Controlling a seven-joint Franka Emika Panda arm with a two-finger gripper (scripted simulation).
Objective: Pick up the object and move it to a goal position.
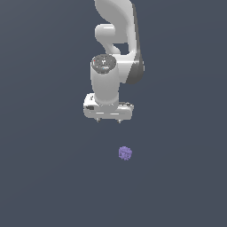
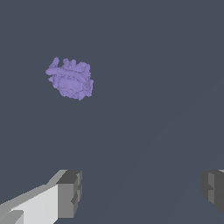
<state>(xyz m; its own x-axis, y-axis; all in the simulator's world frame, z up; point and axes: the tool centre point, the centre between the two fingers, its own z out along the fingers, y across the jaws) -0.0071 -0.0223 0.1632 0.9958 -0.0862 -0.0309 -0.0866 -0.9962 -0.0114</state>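
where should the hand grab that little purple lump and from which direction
Probably straight from above, closing across its middle. The purple lump is small, roughly cube-like and bumpy all over, with no handle, and it sits alone on the flat surface, so opposite sides are the likeliest hold. The hand is open, wider than the lump, and not yet over it.

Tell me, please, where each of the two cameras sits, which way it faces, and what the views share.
Exterior view: off the arm, facing the white arm, its gripper above the lavender chunk on the dark surface.
Wrist view: on the wrist, looking past the two spread fingers at the chunk, which lies outside the gap between them.
Shared: the chunk, the surface, the gripper.
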